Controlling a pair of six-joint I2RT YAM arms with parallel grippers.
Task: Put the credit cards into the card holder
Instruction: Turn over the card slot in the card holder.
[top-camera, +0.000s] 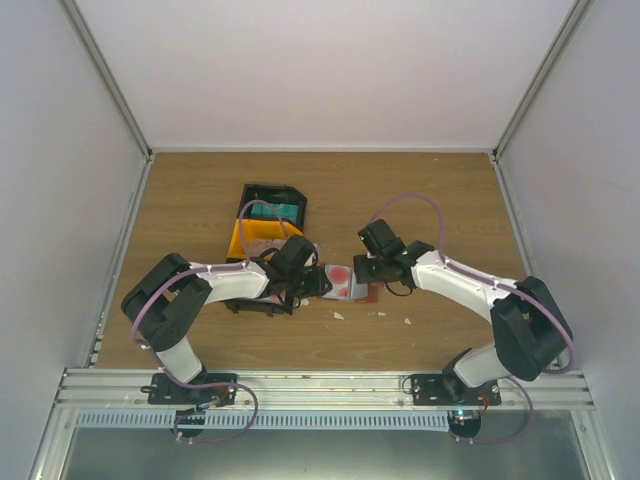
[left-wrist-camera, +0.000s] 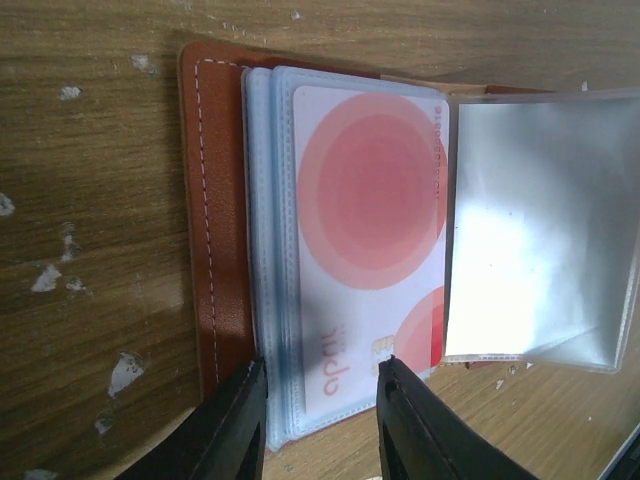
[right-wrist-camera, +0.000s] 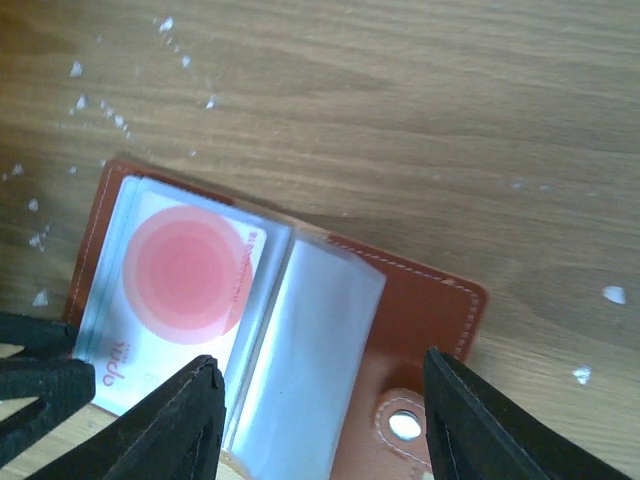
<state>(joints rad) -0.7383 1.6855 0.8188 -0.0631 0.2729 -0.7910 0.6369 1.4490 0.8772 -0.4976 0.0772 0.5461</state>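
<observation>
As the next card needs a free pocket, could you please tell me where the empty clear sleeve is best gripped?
Probably its free long edge, from the snap tab side: the empty clear sleeve seems to arch up off the card holder there, while its other edge is bound at the spine beside the red-and-white card.

Stitched brown leather-like card holder (left-wrist-camera: 215, 250) with glossy clear plastic sleeves (left-wrist-camera: 540, 220), on a matt wood-grain table (left-wrist-camera: 90, 150).

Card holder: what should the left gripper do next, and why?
Probably close the left gripper at the card holder's edge to steady it: the card already looks seated in a sleeve of the open holder, its whole face inside the sleeve's outline. Whether it is pinched is unclear.
</observation>
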